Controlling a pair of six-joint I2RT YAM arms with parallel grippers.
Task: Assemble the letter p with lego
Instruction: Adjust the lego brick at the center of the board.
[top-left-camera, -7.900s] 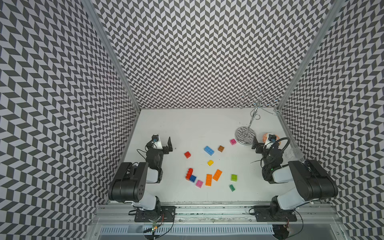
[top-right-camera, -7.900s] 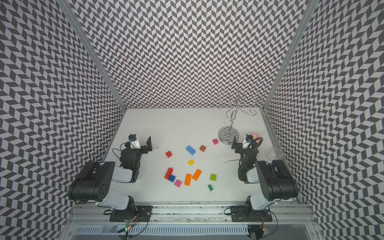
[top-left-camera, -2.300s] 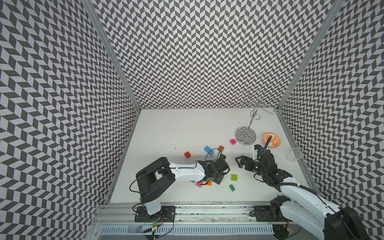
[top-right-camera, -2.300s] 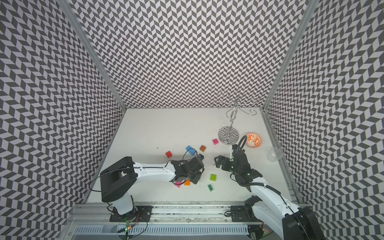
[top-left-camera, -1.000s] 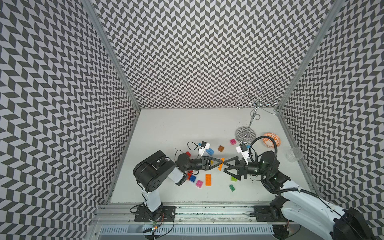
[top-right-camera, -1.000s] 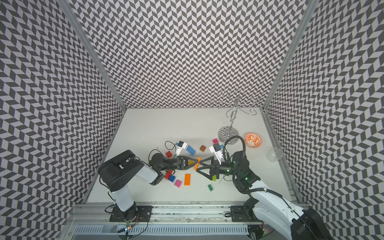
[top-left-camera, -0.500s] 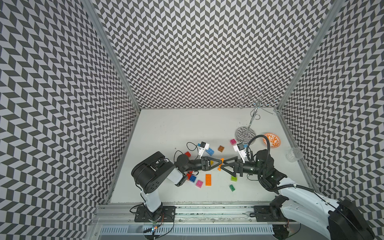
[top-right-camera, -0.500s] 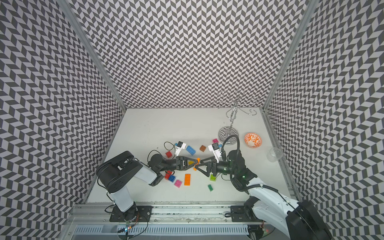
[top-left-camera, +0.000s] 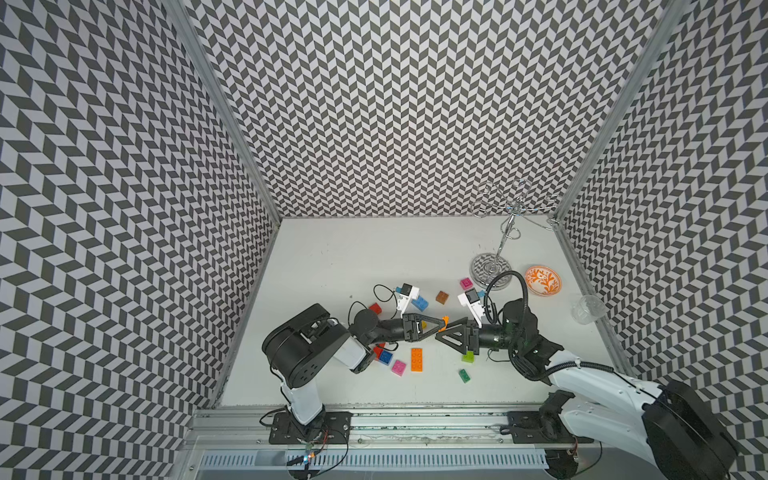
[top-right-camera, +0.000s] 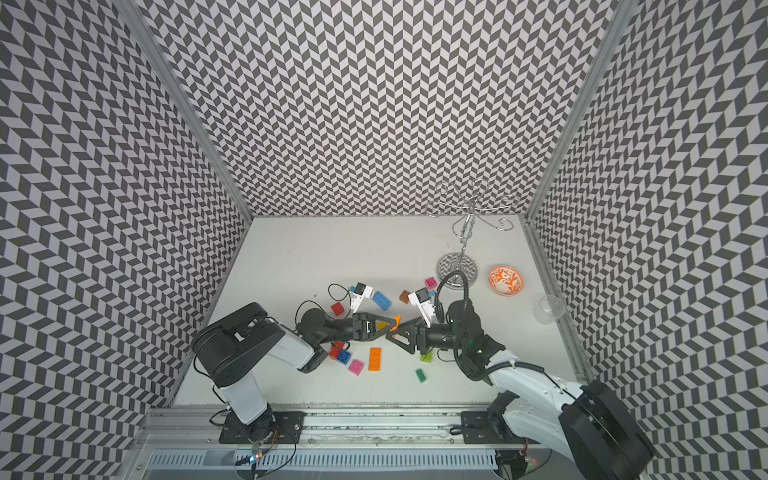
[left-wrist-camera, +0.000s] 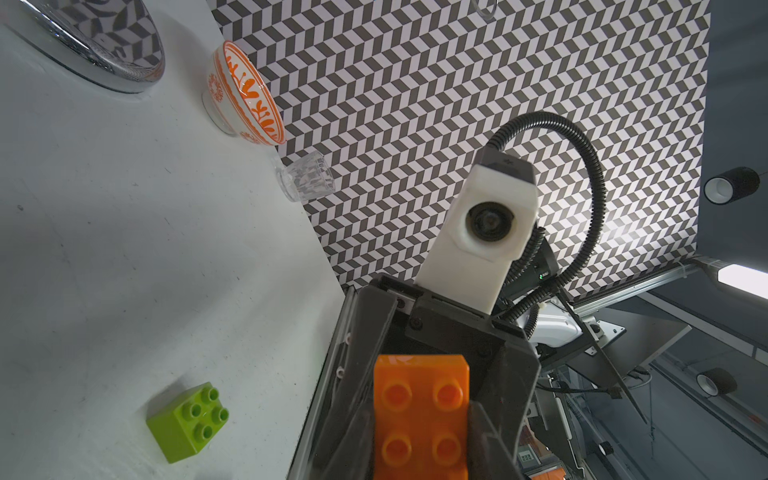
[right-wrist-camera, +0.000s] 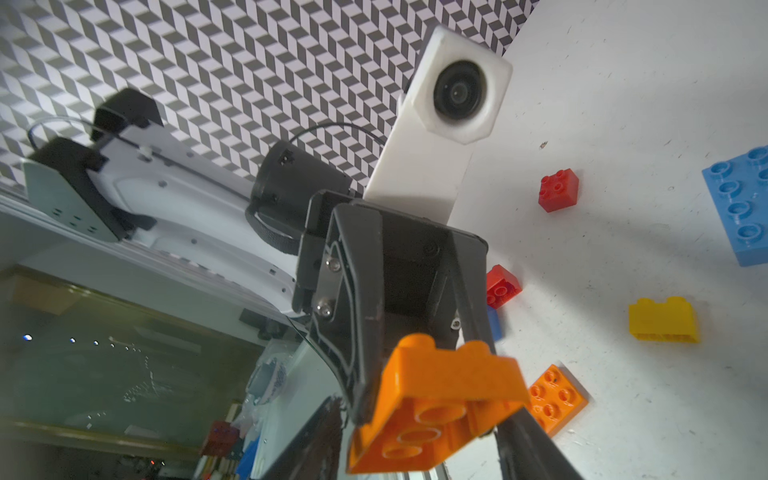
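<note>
An orange oblong lego brick (left-wrist-camera: 419, 399) hangs above the table's middle, studs toward the left wrist camera. My left gripper (top-left-camera: 441, 323) is shut on its long sides. My right gripper (top-left-camera: 442, 332) faces it tip to tip. Its fingers (left-wrist-camera: 365, 328) stand either side of the brick's free end (right-wrist-camera: 440, 374), with a narrow gap still showing. Loose lego lies on the table below: a second orange brick (top-left-camera: 417, 359), pink (top-left-camera: 398, 367), blue (top-left-camera: 385, 356), red (top-left-camera: 375, 308), light blue (top-left-camera: 419, 302), brown (top-left-camera: 442, 296), lime (top-left-camera: 468, 356), green (top-left-camera: 464, 375) and yellow (right-wrist-camera: 663, 320).
A wire metal stand (top-left-camera: 491, 266) on a round base is at the back right. Beside it are an orange-patterned bowl (top-left-camera: 542, 281) and a clear cup (top-left-camera: 589, 308) near the right wall. Patterned walls close in three sides, and both arms reach in from the front rail.
My right gripper has edged left onto the free end of the orange brick, and its jaws have narrowed around it. The left gripper has kept its hold and place.
</note>
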